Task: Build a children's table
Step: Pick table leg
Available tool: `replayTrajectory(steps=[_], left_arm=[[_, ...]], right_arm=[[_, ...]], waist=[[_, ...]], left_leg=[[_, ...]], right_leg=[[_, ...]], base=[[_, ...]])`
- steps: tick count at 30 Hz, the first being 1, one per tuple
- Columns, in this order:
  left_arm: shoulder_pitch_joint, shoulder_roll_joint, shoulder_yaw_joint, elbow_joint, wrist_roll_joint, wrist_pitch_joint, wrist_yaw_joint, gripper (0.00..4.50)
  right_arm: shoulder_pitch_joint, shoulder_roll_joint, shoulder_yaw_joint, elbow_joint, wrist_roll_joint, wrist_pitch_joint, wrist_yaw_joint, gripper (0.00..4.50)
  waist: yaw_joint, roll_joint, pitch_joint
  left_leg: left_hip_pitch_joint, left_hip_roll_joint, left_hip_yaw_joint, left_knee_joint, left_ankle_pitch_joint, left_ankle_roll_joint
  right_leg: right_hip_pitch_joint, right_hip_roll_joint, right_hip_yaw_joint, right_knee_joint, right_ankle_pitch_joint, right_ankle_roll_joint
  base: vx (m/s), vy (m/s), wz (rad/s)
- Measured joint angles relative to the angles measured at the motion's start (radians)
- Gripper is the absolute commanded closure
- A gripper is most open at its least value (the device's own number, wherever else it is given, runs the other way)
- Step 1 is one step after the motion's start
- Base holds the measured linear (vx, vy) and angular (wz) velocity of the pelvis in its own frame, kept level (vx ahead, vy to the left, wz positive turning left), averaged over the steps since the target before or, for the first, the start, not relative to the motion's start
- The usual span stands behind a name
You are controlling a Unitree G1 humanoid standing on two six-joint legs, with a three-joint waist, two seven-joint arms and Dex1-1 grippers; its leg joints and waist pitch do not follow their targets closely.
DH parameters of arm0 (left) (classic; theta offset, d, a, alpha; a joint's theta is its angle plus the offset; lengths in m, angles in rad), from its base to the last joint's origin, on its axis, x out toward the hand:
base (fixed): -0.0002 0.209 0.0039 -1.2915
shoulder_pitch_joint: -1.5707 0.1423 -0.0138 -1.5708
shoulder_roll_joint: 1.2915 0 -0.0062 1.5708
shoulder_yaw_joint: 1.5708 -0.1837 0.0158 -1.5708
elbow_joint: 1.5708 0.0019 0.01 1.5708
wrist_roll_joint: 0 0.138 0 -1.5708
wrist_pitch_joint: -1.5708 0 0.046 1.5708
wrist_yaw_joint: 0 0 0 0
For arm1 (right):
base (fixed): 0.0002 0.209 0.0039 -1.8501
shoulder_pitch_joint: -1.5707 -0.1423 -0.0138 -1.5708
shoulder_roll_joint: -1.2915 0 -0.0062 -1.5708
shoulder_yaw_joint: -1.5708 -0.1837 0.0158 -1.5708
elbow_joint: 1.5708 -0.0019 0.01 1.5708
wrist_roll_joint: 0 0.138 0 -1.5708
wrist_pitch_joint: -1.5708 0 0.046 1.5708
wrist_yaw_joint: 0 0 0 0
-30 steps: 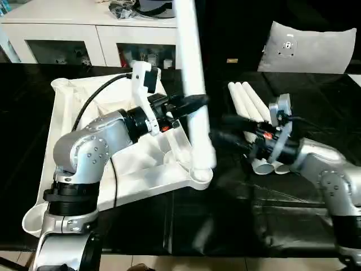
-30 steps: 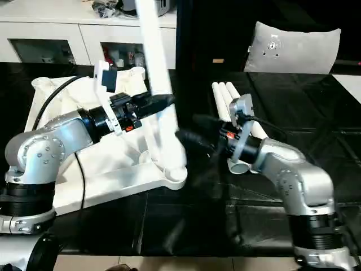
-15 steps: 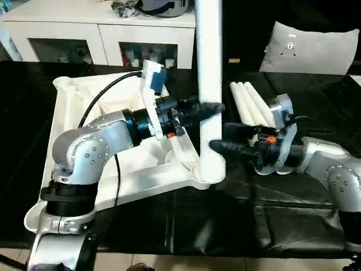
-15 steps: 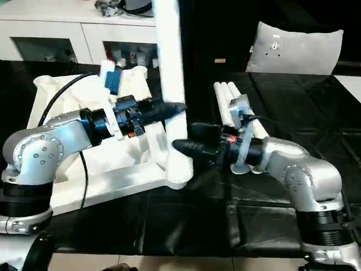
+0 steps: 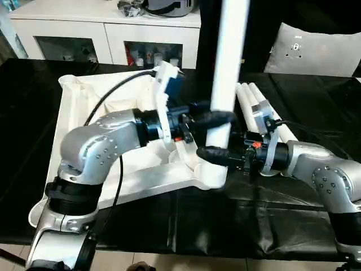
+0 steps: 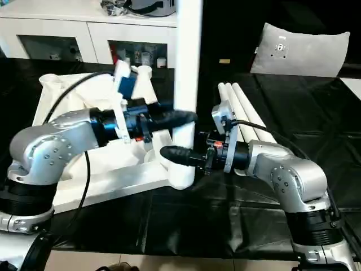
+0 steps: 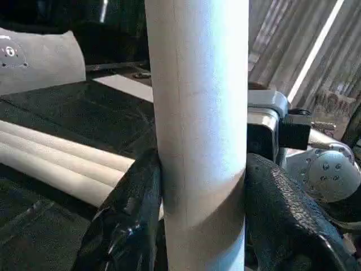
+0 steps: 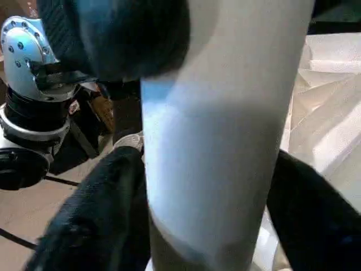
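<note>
The white tabletop (image 5: 84, 107) lies underside up on the left of the black table. One white leg (image 5: 228, 68) stands upright in its near right corner socket (image 5: 211, 176). My left gripper (image 5: 223, 118) is shut on this leg a little above the socket, its fingers (image 7: 127, 226) pressed on both sides. My right gripper (image 5: 211, 155) reaches in from the right, lower on the leg. Its fingers (image 8: 90, 226) straddle the leg close to its sides, still open. Three spare legs (image 5: 259, 107) lie side by side behind my right wrist.
A white cabinet (image 5: 113, 34) with glass doors runs along the back, with dark items on top. A grey cushion-like panel (image 5: 316, 51) leans at the back right. The black table (image 5: 254, 226) extends to the front edge.
The leg has swung from tilted to upright in the corner socket. My right gripper has moved left to the leg's base, and its fingers have narrowed around it. The camera has shifted.
</note>
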Motion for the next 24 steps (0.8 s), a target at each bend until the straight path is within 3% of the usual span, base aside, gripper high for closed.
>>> replayTrajectory(steps=[14,24], left_arm=[[-0.001,0.010,-0.027,-0.003,0.021,-0.021,-0.033,2.65],[-0.001,0.018,-0.039,-0.004,0.028,-0.023,-0.044,2.65]], right_arm=[[0.001,-0.029,0.037,-0.002,-0.012,0.026,0.022,2.49],[0.005,-0.030,0.044,-0.003,-0.017,0.026,0.029,2.59]], waist=[[0.000,0.000,0.000],[0.000,0.000,0.000]], left_leg=[[0.000,0.000,0.000,0.000,0.000,0.000],[0.000,0.000,0.000,0.000,0.000,0.000]], right_leg=[[0.000,0.000,0.000,0.000,0.000,0.000],[0.000,0.000,0.000,0.001,0.000,0.000]], base=[[0.000,0.000,0.00],[0.000,0.000,0.00]])
